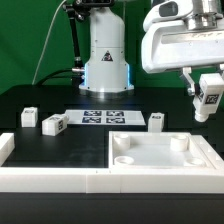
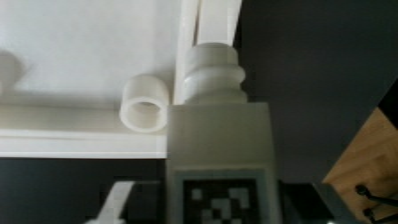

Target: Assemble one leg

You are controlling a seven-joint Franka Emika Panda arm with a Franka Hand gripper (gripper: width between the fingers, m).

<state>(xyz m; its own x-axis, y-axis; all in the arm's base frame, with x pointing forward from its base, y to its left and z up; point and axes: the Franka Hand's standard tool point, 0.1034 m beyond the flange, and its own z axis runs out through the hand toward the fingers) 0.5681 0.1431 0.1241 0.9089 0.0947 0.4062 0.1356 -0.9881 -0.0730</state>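
Note:
My gripper (image 1: 208, 92) is shut on one leg (image 1: 210, 99), a small white block with a black-and-white tag, and holds it in the air above the far right corner of the large white panel (image 1: 160, 158). In the wrist view the held leg (image 2: 221, 130) points its knobbed tip at the panel (image 2: 80, 55), just beside a round corner socket (image 2: 144, 104). The gripper (image 2: 221, 208) clasps the leg's tagged end, and one finger (image 2: 121, 203) shows pale beside it. Three other legs lie on the table: two (image 1: 28, 116) (image 1: 53, 124) at the exterior view's left and one (image 1: 156, 121) behind the panel.
The marker board (image 1: 105, 117) lies flat in front of the robot base (image 1: 105, 60). A white U-shaped rail (image 1: 50, 180) runs along the front and the exterior view's left and right, butting against the panel. A brown object (image 2: 370, 160) shows at the wrist view's edge.

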